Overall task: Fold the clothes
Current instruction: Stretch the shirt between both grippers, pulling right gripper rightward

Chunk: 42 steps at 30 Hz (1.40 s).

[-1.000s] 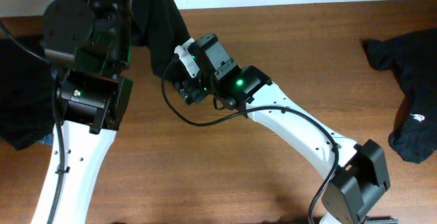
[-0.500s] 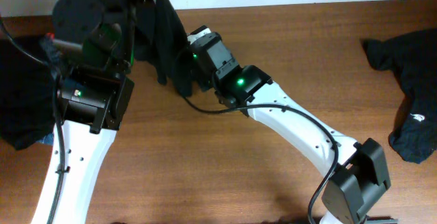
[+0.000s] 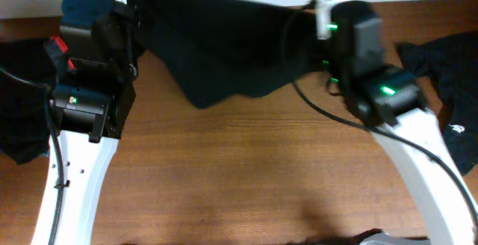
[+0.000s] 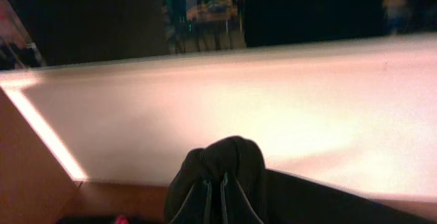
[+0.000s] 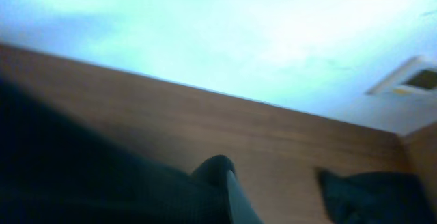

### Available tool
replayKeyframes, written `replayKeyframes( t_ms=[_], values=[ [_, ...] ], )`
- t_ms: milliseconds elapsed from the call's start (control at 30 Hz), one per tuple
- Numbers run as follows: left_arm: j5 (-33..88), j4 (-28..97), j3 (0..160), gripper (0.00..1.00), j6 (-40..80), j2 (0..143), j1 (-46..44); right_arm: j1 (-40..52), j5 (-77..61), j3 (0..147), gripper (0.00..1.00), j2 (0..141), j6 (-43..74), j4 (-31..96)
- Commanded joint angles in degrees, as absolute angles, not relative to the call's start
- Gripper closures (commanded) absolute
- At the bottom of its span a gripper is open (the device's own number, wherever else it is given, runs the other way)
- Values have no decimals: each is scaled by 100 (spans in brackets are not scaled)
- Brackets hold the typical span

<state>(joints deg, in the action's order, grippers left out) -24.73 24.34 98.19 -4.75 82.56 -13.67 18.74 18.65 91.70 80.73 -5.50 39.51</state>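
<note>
A soft black garment (image 3: pixel 224 58) is held up at the far edge of the counter (image 3: pixel 246 178) and stretched between the two end effectors. Its middle sags in a rounded, loosely creased belly (whether the sag touches the wood cannot be told). The fabric looks matte and limp.

Its left end is pinched by the left end effector (image 4: pixel 220 186), jaws pressed together, w/ cloth bunched in a smooth rounded knob over the fingertips. Its right end is pinched likewise by the right end effector (image 5: pixel 229 183), jaws closed on a small dark fold.

Two more lie crumpled on the counter: a right-edge garment (image 3: pixel 448 66), black w/ a small white logo (image 3: pixel 454 128), and a left-edge garment (image 3: pixel 19 103), black, irregular in outline. The counter is smooth brown wood-grain.
</note>
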Motion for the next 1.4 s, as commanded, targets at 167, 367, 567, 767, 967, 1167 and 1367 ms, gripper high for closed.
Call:
replayKeyframes(
  t_ms=[167, 367, 567, 767, 967, 1167, 1367],
  values=[
    [-2152, 3544, 9953, 99, -589, 8206, -1535, 1723, 1999, 9212, 96, 7505, -1074, 4178],
    [-1879, 4379, 9953, 99, -589, 8206, -1855, 1721, 2003, 9212, 96, 7498, -1076, 4268],
    [-1881, 4609, 9953, 99, -589, 8206, -1940, 1721, 2021, 9216, 96, 7498, -1181, 4270],
    [-1881, 4609, 9953, 99, -589, 8206, -1940, 1717, 2023, 9216, 96, 7498, -1179, 4268],
    [-1885, 4591, 9953, 99, -591, 8206, -1938, 1717, 2025, 9216, 96, 7498, -1179, 4268],
    [-2318, 4263, 9955, 99, -545, 8084, -1935, 1717, 2875, 9238, 96, 7496, -937, 4263],
    [-2692, 3487, 9955, 99, -548, 7800, -1933, 1708, 3371, 9494, 96, 7491, -810, 4189]
  ],
)
